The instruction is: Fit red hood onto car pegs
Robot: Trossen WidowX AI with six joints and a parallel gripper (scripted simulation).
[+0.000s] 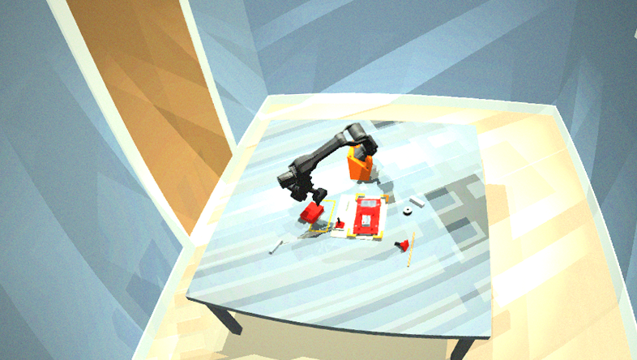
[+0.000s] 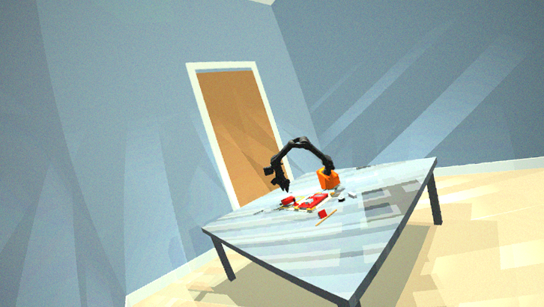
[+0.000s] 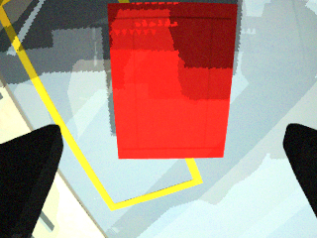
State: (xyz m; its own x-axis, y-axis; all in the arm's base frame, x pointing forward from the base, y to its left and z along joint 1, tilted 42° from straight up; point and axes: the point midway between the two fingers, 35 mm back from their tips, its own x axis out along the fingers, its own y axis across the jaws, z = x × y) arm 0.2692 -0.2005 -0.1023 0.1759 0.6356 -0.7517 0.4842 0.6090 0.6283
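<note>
Hovering gripper (image 3: 168, 159) — open — over hood (image 3: 172, 79).

In the wrist view the claw's fingertips are cut off by the side and bottom edges. The hood's (image 3: 173, 79) corner holes are too blurred to make out.

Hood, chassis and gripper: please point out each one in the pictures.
hood (image 3: 172, 79), wrist view, on the middle of its flat red roof.
chassis (image 1: 365, 218), top view, on its red deck.
gripper (image 3: 174, 159), wrist view, midway between the open fingertips, which hold nothing.
</note>
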